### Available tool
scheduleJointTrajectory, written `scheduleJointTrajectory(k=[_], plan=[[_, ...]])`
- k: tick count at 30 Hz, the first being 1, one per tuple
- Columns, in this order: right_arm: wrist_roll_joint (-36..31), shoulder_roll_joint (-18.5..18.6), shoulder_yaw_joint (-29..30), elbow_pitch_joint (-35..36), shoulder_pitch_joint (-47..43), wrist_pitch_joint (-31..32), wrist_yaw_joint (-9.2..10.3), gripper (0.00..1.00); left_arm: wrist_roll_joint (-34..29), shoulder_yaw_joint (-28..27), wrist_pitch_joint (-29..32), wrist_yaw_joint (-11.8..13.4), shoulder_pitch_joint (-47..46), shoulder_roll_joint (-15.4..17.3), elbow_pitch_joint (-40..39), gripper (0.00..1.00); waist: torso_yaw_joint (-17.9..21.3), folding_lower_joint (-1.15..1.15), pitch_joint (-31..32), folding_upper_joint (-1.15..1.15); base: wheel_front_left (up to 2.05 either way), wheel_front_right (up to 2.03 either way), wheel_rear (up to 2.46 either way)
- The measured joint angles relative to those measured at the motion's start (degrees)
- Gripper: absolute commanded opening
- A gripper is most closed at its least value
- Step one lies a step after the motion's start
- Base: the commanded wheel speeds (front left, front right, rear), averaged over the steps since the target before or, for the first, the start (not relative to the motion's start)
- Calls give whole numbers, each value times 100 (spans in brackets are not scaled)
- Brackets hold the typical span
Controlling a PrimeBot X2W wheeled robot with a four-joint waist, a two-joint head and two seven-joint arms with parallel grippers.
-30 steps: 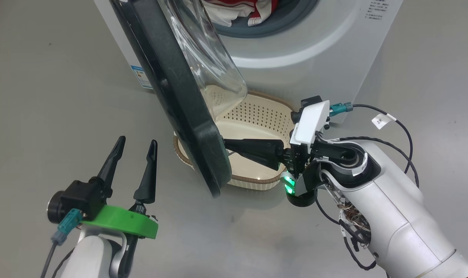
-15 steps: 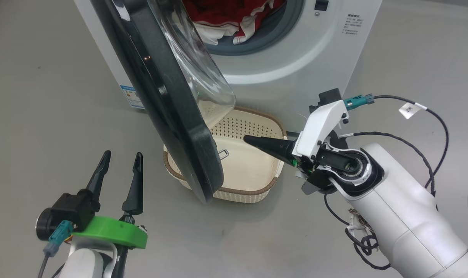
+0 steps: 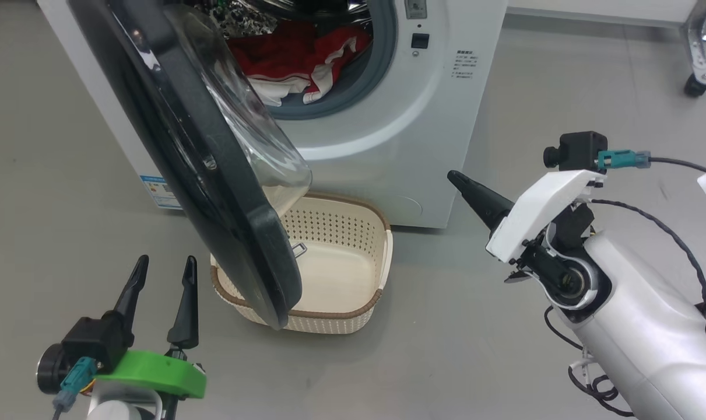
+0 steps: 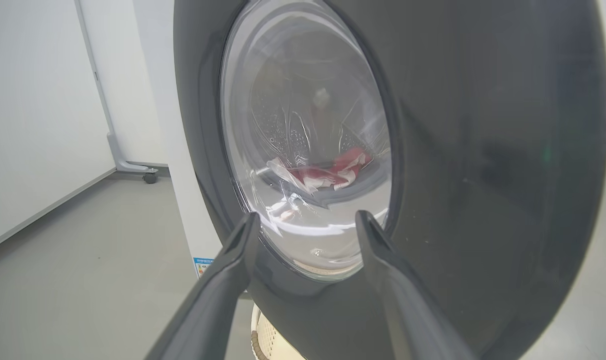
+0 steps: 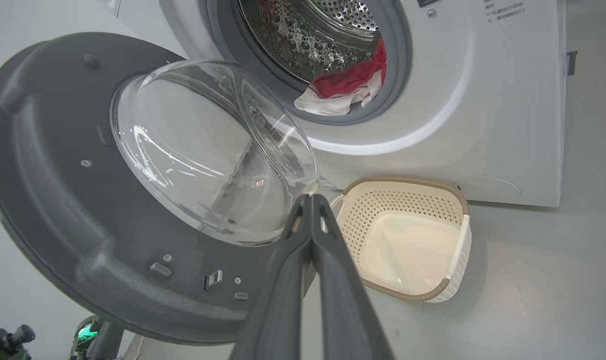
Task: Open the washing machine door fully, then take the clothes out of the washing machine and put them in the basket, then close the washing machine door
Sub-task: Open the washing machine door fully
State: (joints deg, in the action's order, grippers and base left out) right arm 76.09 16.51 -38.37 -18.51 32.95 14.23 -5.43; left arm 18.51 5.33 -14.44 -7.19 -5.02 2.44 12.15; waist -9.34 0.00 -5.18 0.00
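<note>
Our left gripper (image 3: pixel 167 259) hangs with fingers apart, empty, beside the open door (image 3: pixel 213 192), which overhangs the basket (image 3: pixel 329 321). Red clothes (image 3: pixel 288 55) lie inside the washing machine (image 3: pixel 399 146) behind. To the right, our right gripper (image 3: pixel 453 176) has its fingers pressed together, holding nothing.

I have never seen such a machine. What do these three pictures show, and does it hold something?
This is a wheeled robot with two arms. One picture comes from its head camera, looking down; the other two come from cameras on its wrists. On the floor stand a white washing machine with its door open and an empty basket in front of it. Red clothes lie in the drum. The left gripper is open, the right gripper shut; neither holds anything.
</note>
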Motion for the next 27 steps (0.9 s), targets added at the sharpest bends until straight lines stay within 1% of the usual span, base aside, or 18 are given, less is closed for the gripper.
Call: scheduleJointTrajectory(k=[3,10,12,16,18,22,27], plan=[[-482,91,-99,86,-133,-401,-5,0,-43,-51,0,0,56,29,-30,100,152,0,75,0,0,0,0],[-2037,727,-404,288,-152,-1369,-3,0,-45,-148,0,0,92,31,-156,100,482,0,174,0,0,0,0],[-2198,790,-380,314,-208,-1655,41,0,-45,-155,0,0,92,32,-177,100,548,0,175,0,0,0,0],[-2510,888,-309,324,-497,-2175,293,0,-45,-144,0,0,91,37,-182,100,619,0,155,0,0,0,0],[-2597,892,-245,320,-680,-2442,450,0,-45,-157,0,0,91,42,-183,100,629,0,151,0,0,0,0],[-2722,870,-229,315,-1037,-2848,678,0,-45,-193,0,0,91,47,-188,100,639,0,147,0,0,0,0],[-2739,810,-43,335,-1369,-2893,924,0,-45,-252,0,0,92,51,-201,100,642,0,149,0,0,0,0]])
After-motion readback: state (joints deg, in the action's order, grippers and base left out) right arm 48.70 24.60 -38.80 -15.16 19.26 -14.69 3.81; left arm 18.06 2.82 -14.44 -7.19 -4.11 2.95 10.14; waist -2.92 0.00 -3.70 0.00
